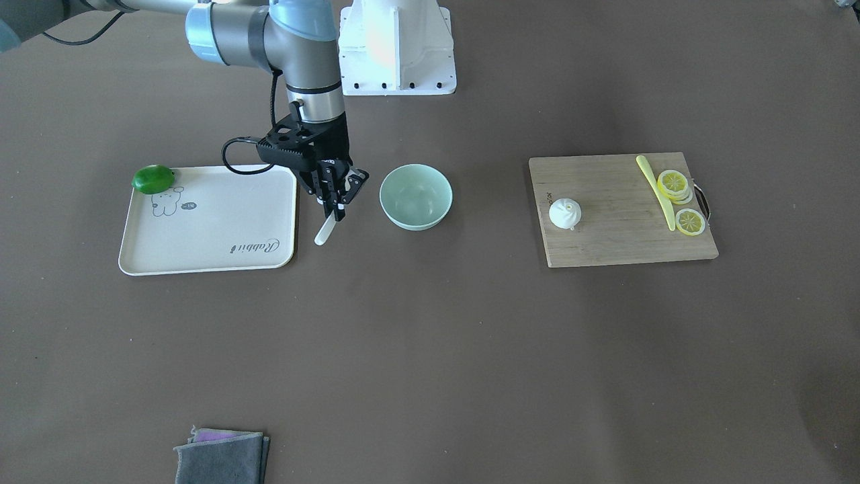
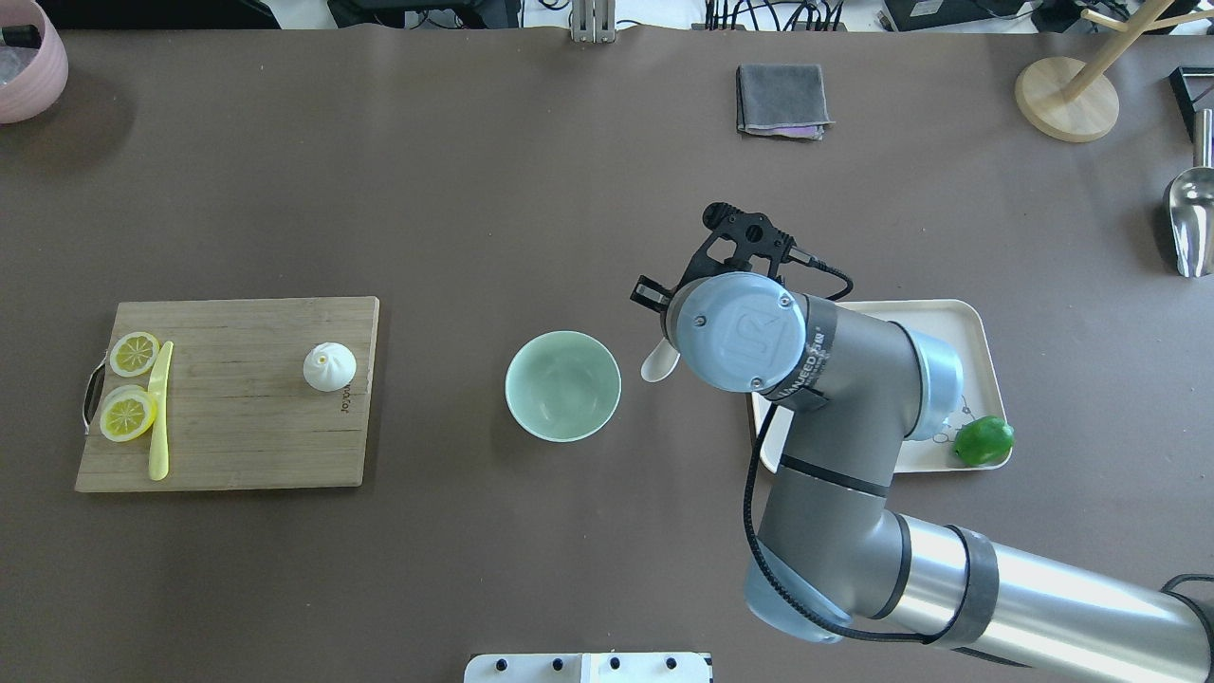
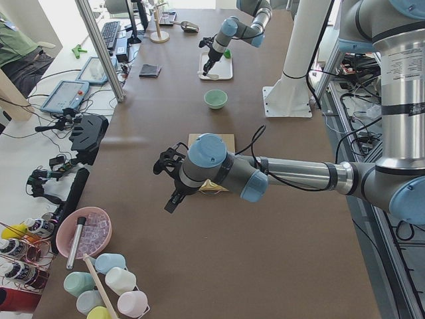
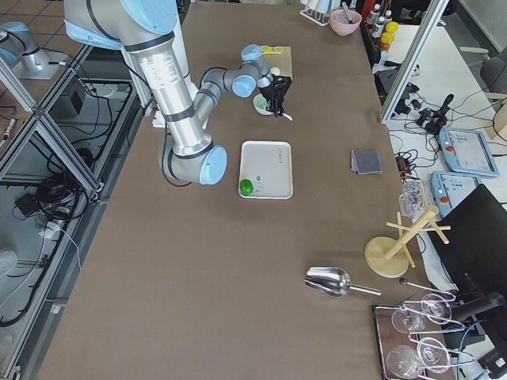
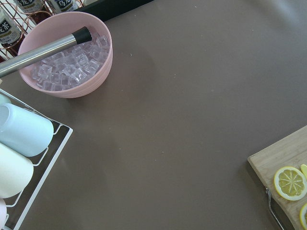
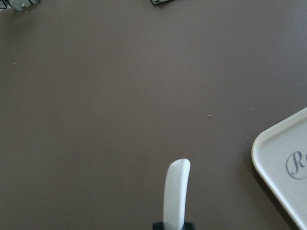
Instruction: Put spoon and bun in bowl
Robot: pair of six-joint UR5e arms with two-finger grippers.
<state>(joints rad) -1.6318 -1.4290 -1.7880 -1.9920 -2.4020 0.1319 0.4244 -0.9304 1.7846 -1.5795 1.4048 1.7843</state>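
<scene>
Hanging from the right gripper [image 1: 334,212], whose fingers are clamped on it, the spoon [image 1: 324,233] sits over bare table between the bowl [image 1: 416,196] at mid-table and the tray [image 1: 208,222]. The bun [image 1: 565,214] rests on the cutting board [image 1: 618,235] toward the table's left end. Left gripper [image 3: 169,205] hovers beyond the board; its jaw state cannot be told.
</scene>
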